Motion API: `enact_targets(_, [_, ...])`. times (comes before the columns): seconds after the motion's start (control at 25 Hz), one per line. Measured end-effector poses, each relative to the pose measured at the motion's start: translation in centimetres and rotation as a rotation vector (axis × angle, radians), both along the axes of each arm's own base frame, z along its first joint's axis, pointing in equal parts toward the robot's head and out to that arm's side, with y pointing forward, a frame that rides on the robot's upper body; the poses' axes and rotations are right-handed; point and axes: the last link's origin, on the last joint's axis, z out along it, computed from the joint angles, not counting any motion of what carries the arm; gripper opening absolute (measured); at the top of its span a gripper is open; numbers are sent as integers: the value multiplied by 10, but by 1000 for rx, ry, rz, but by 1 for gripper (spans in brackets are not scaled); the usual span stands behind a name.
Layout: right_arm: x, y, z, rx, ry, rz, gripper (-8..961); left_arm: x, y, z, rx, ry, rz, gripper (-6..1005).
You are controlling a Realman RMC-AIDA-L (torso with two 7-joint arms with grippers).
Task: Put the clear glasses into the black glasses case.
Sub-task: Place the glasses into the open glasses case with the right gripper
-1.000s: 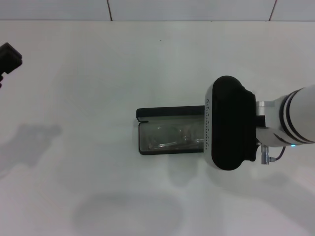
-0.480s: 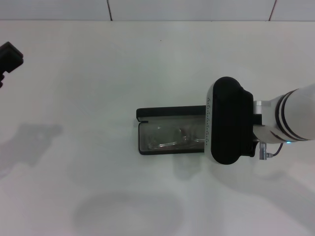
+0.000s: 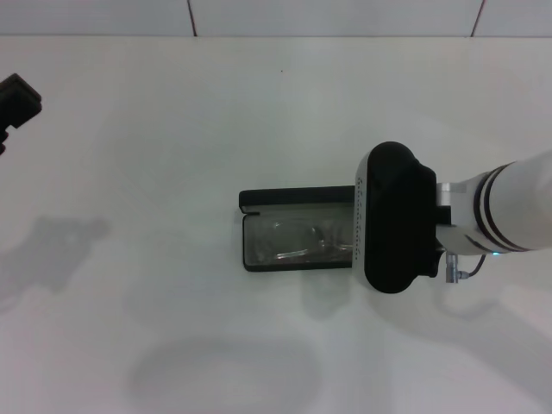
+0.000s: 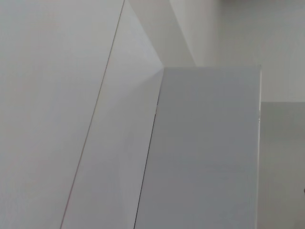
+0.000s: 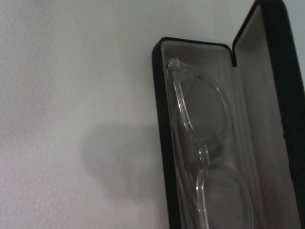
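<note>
The transparent colourless plastic glasses [image 5: 200,157] lay inside the open matte black hinged case [image 3: 252,235]; right gripper [image 3: 392,220] above its end, grip indeterminable, risked snagging the raised lid.

Work surface: a plain white table [image 3: 172,172], its far edge meeting a white tiled wall [image 3: 336,15]. One item lay directly on it, a black glasses case [image 3: 293,197] set near the middle of the surface and somewhat toward the right edge, lid raised along its far side, long side parallel to the far edge. Inside the case's grey-lined tray lay the clear glasses [image 3: 297,244], not touching the table itself.
</note>
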Motion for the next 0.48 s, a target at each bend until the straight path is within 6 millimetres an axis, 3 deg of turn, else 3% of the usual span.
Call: enact_targets(0.48, [1,-1,-7,-9,13,21,5,-2,-2,-1,-1,-3,8,60])
